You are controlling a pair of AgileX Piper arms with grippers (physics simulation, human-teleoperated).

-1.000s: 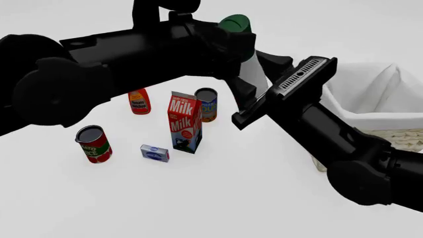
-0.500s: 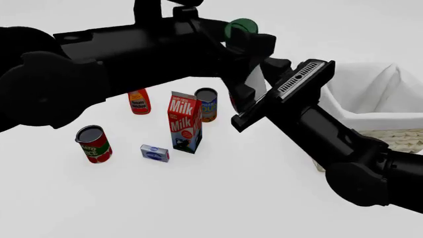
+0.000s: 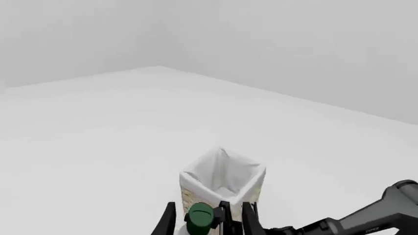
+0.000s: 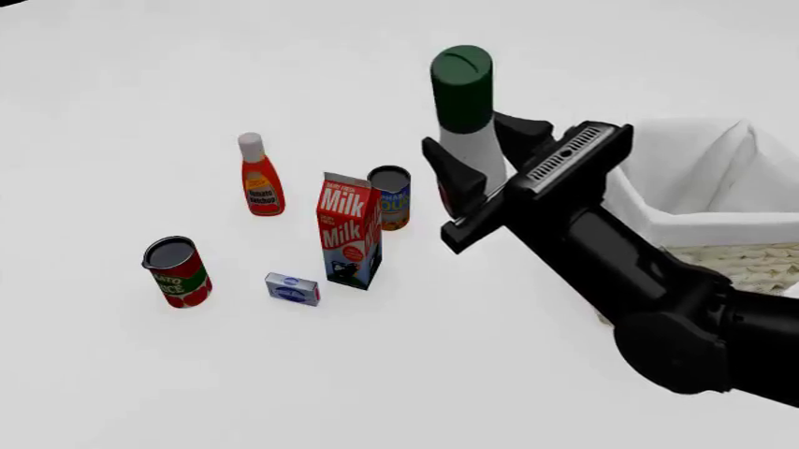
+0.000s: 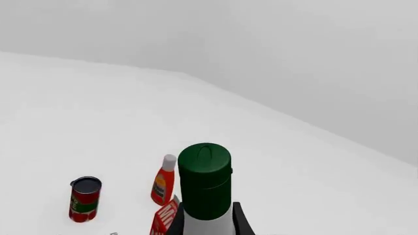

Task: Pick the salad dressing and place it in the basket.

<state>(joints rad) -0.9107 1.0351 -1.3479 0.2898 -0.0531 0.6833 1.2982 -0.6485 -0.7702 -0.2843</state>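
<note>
The salad dressing (image 4: pixel 473 150), a white bottle with a dark green cap (image 4: pixel 462 84), stands upright in the air left of the basket (image 4: pixel 699 201). My right gripper (image 4: pixel 472 140) is shut on its white body below the cap. The right wrist view shows the cap (image 5: pixel 205 181) close up between the right fingers (image 5: pixel 240 221). My left gripper (image 3: pixel 209 208) is open and empty, well back from the bottle, and does not show in the front view. Beyond its fingers (image 3: pixel 168 221) I see the small green cap (image 3: pixel 200 215) and the basket (image 3: pixel 222 176) behind it.
On the table to the left stand a milk carton (image 4: pixel 348 230), a can (image 4: pixel 391 196) behind it, a red bottle with a white cap (image 4: pixel 260 178), a tomato can (image 4: pixel 176 271) and a small blue box (image 4: pixel 291 288). The right arm (image 4: pixel 649 290) crosses in front of the basket.
The left arm has let go of the bottle and pulled out of the front view. The salad dressing stays in the right gripper, now mostly visible and upright.
</note>
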